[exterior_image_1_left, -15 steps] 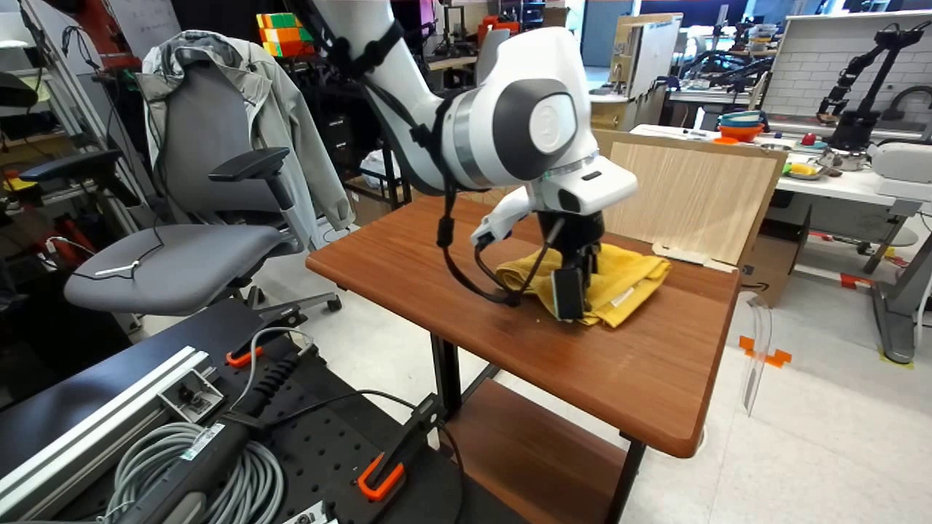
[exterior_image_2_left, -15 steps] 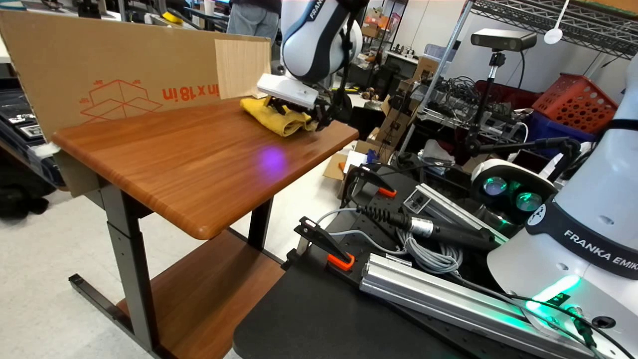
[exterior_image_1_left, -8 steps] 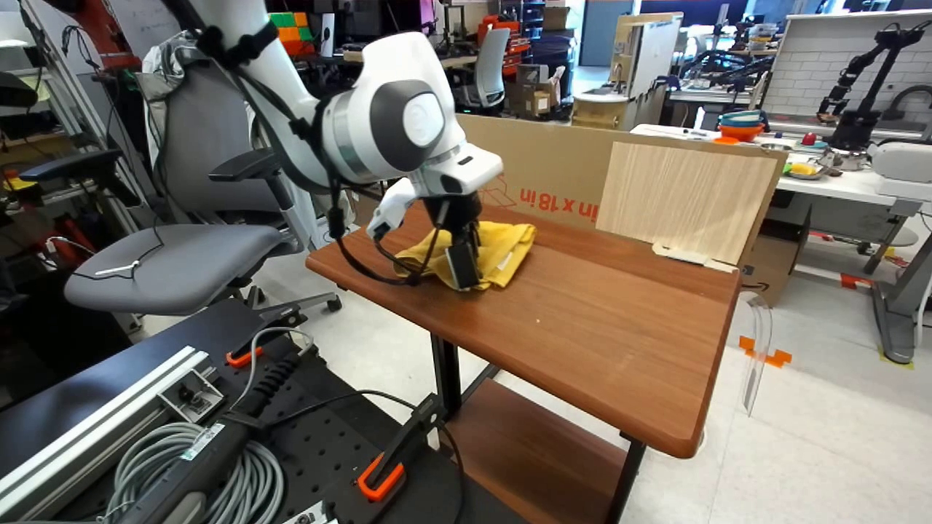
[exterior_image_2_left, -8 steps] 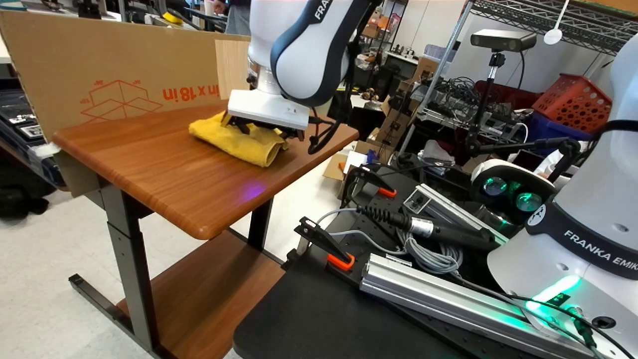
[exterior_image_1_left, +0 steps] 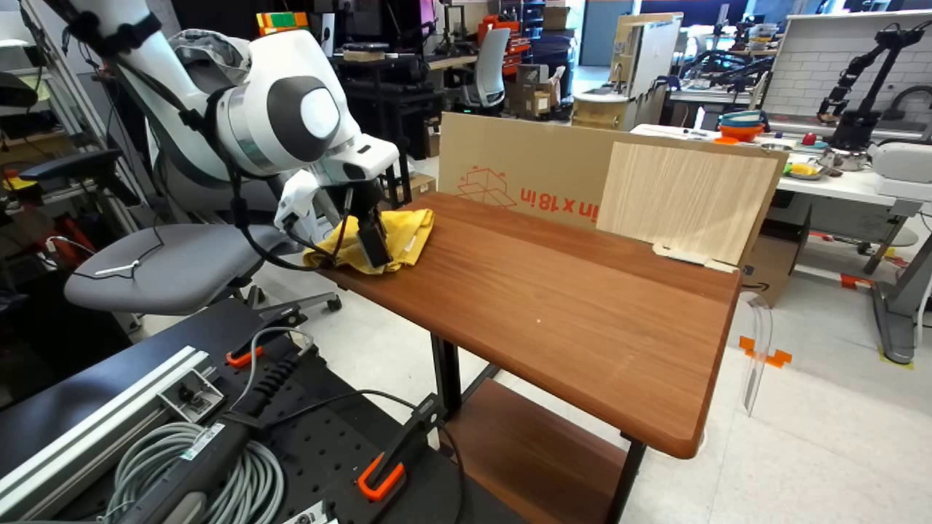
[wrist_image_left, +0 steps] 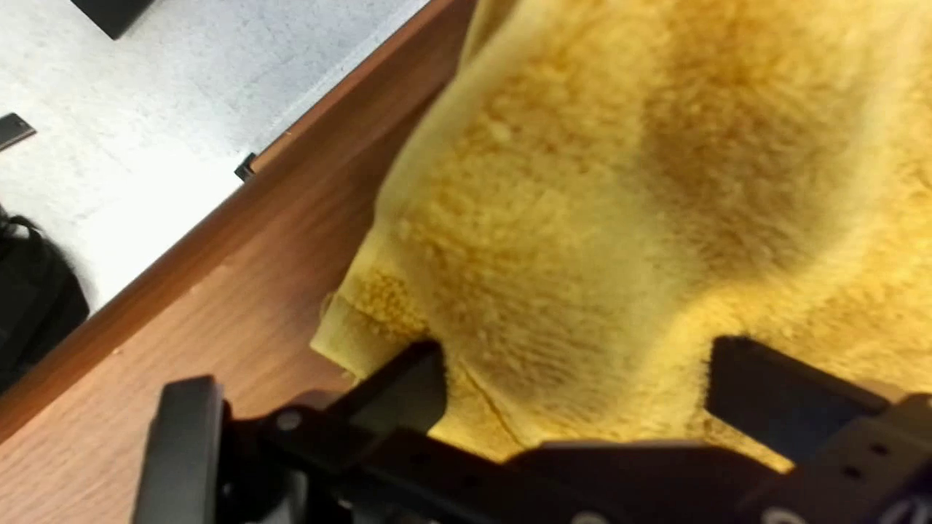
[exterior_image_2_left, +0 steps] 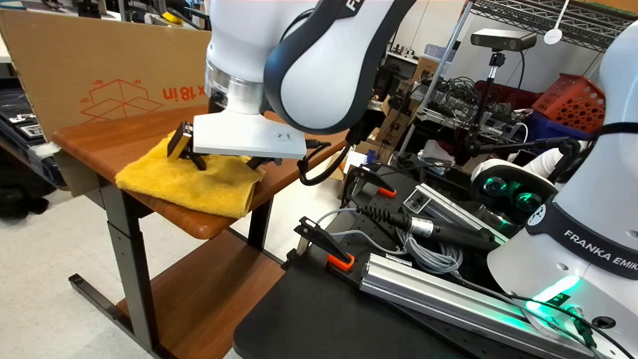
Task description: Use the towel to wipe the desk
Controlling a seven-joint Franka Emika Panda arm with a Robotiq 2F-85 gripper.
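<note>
Slanting down from ten o'clock in an exterior view, the white Franka arm [exterior_image_1_left: 244, 120] bends at its wrist so that the black Robotiq gripper [wrist_image_left: 575, 364] points downward onto the plush yellow towel [exterior_image_2_left: 194, 188]; a black cable [exterior_image_1_left: 239, 211] loops beneath. In an exterior view the rounded wrist link [exterior_image_2_left: 319, 82] hangs toward twelve o'clock, with the white flange [exterior_image_2_left: 249, 134] just beside it nearly level. In the wrist view the two fingers [wrist_image_left: 408, 386] stand wide apart, at seven and four o'clock, their tips against the towel, which spans the gap. From the middle of the wooden desk [exterior_image_1_left: 553, 313] in an exterior view, the towel lies at ten o'clock, over one corner. A cardboard sheet [exterior_image_1_left: 524, 160] stands at twelve along the far edge, a wood-grain panel [exterior_image_1_left: 684, 196] against it at two, and a grey office chair [exterior_image_1_left: 175, 269] at nine.
</note>
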